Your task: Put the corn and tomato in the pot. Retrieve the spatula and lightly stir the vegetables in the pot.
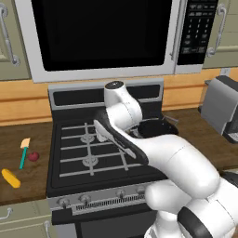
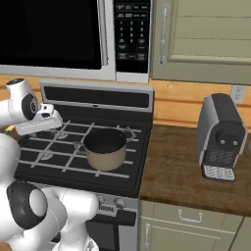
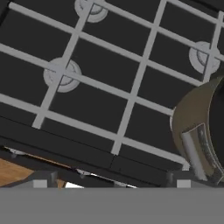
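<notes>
The corn (image 1: 10, 178), the tomato (image 1: 33, 156) and the teal-handled spatula (image 1: 23, 151) lie close together on the wooden counter left of the stove. On the stove's right side stands the tan pot (image 2: 105, 159), dark inside with nothing showing in it; the arm partly hides the pot (image 1: 155, 128) in the left base view. My gripper (image 3: 111, 183) is open and holds nothing. It looks down on the black grates, with the pot's wall (image 3: 188, 118) at the right edge. My white hand (image 2: 41, 122) hovers over the stove's left burners, left of the pot.
The black stove (image 1: 88, 153) has grey grates and knobs along its front. A microwave (image 1: 102, 32) hangs above it. A grey coffee machine (image 2: 221, 137) stands on the counter to the right. Cabinets line the wall above.
</notes>
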